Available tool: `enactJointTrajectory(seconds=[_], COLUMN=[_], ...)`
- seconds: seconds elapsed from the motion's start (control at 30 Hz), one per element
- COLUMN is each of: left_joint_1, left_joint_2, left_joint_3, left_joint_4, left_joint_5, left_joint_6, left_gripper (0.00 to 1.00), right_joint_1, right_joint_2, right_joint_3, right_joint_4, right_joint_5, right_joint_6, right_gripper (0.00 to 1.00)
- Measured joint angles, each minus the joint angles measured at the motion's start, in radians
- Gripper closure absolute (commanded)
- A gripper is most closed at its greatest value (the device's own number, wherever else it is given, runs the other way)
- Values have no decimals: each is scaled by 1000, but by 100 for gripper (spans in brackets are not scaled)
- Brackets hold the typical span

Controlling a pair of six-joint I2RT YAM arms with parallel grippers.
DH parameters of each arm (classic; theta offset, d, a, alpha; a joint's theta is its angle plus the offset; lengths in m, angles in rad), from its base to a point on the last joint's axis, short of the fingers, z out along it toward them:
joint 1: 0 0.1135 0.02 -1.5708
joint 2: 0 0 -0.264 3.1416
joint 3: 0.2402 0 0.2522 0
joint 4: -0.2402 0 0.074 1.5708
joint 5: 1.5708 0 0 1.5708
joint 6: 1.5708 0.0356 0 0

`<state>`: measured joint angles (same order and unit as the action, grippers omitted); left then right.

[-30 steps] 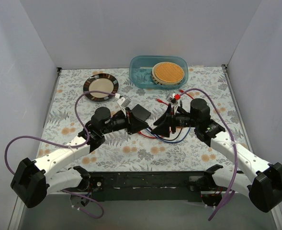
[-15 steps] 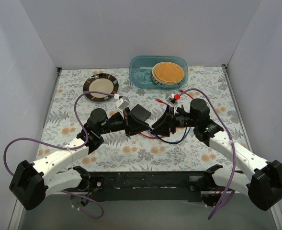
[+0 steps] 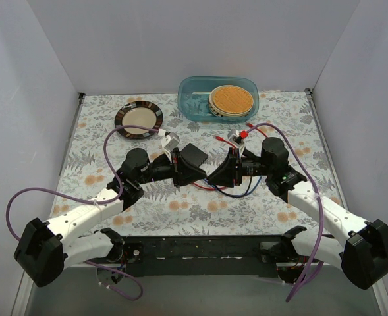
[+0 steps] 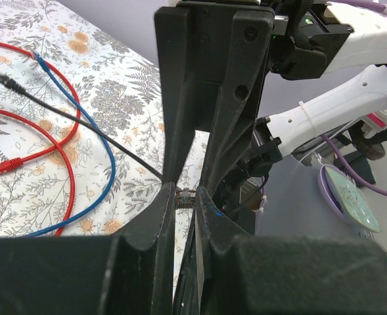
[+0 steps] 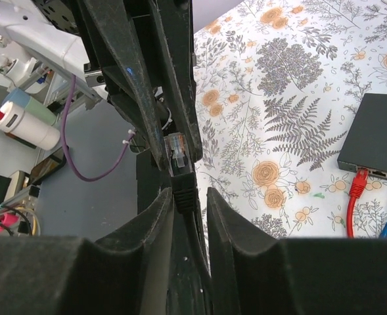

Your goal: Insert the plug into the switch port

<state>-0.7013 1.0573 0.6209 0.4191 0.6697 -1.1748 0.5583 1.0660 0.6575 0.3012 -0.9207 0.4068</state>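
A clear plug (image 5: pixel 177 146) with a black boot on a black cable (image 4: pixel 81 128) is held where my two grippers meet at mid-table. My left gripper (image 4: pixel 185 197) is shut on the plug's clear tip (image 4: pixel 185 197); in the top view the left gripper (image 3: pixel 202 175) points right. My right gripper (image 5: pixel 190 193) straddles the boot with a small gap on one side, its jaws slightly apart; in the top view the right gripper (image 3: pixel 213 178) points left. The dark grey switch (image 5: pixel 377 131) lies on the cloth with a red and a blue plug in its ports; in the top view the switch (image 3: pixel 194 155) sits just behind the left gripper.
Red and blue cables (image 3: pixel 230 191) loop on the floral cloth under the grippers. A round plate (image 3: pixel 138 119) lies at the back left. A blue-green tub (image 3: pixel 187 99) with woven discs stands at the back centre. Walls close in three sides.
The two grippers have stayed nearly in place, the right one closing its jaws most of the way around the plug.
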Motion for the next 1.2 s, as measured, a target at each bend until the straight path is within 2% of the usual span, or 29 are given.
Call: enactJointTrajectory(seconds=[0.1,0.27,0.33,0.37,0.4,0.53,0.73,0.93,1.2], left_joint_1=[3,6,6,6,6,4,3,3,3], left_joint_2=[5,5,5,5,5,-8,-79,-127,-116], left_joint_3=[0,0,0,0,0,0,0,0,0], left_joint_4=[1,0,0,-1,-2,-11,-46,-100,-143], left_joint_5=[-3,-3,-5,-8,-13,-46,-183,-323,-394], left_joint_6=[1,0,0,0,1,-11,-28,-34,-34], left_gripper=[100,99,83,64,35,12,3,2,2], right_joint_1=[0,0,0,0,0,-1,-2,1,86], right_joint_2=[0,0,0,0,-1,-8,-30,-58,-100], right_joint_3=[0,0,0,0,0,0,6,24,35], right_joint_4=[6,5,5,3,0,-56,-199,-323,-449], right_joint_5=[-6,-5,-3,0,4,61,178,330,589], right_joint_6=[7,8,7,6,5,-30,-105,-166,-227], right_gripper=[99,99,99,99,99,99,99,99,99])
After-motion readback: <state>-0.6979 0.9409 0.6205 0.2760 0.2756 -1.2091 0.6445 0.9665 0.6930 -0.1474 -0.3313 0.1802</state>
